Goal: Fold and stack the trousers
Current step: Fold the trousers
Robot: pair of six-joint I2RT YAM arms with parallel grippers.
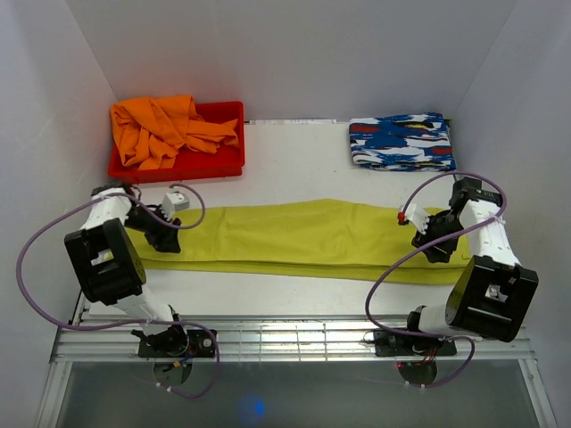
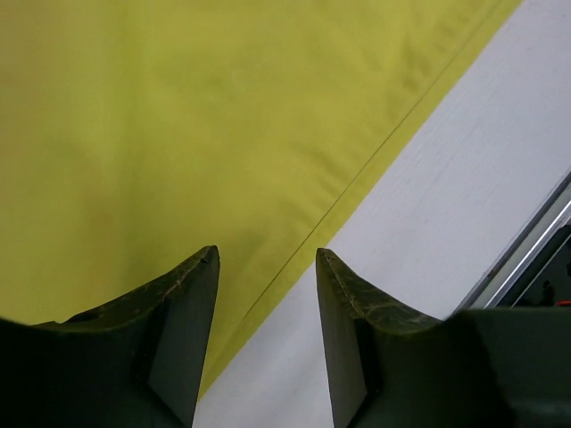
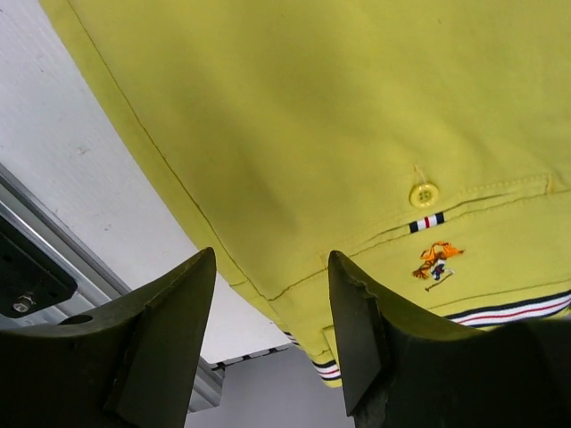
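Observation:
The yellow-green trousers [image 1: 303, 234] lie flat in a long strip across the table, waistband at the right. My left gripper [image 1: 169, 242] is open just above the trousers' left end; in the left wrist view [image 2: 267, 259] its jaws stand apart over the near hem of the cloth [image 2: 178, 134]. My right gripper [image 1: 430, 242] is open over the waistband end; in the right wrist view [image 3: 272, 260] its jaws stand apart over the trousers [image 3: 312, 107], with a pocket button [image 3: 423, 193] and striped waistband trim [image 3: 508, 312] showing. Neither gripper holds cloth.
A red bin [image 1: 219, 160] with an orange garment [image 1: 165, 129] stands at the back left. A folded blue, white and red patterned cloth [image 1: 401, 141] lies at the back right. White walls close the sides. A metal rail [image 1: 294, 339] runs along the table's near edge.

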